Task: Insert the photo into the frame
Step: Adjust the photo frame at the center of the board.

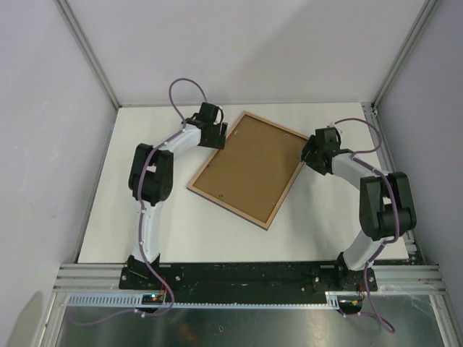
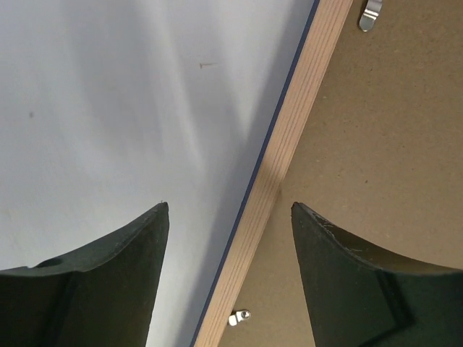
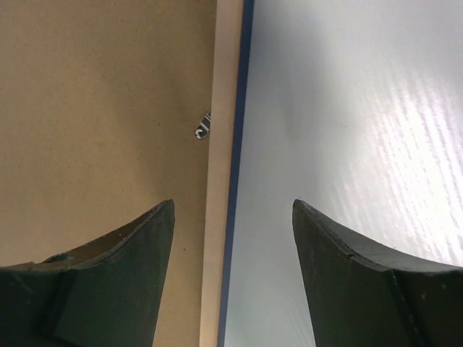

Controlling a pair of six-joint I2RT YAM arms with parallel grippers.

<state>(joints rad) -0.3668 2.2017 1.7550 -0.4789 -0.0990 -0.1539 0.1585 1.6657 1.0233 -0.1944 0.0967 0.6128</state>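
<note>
Left wrist: spread fingers (image 2: pixel 87 289) straddle the frame (image 2: pixel 289 137) edge.

The top camera is looking down from afar; both wrist cameras are closely viewing opposite edges of the frame (image 1: pixel 227 208).

1. A white desk (image 1: pixel 181 224) is carrying a brown backing board (image 1: pixel 249 166), lying flat and askew.
2. Small metal clips (image 2: pixel 370 14) are sitting along the board's edges.
3. Pale walls (image 1: pixel 253 43) are enclosing the desk.
</note>
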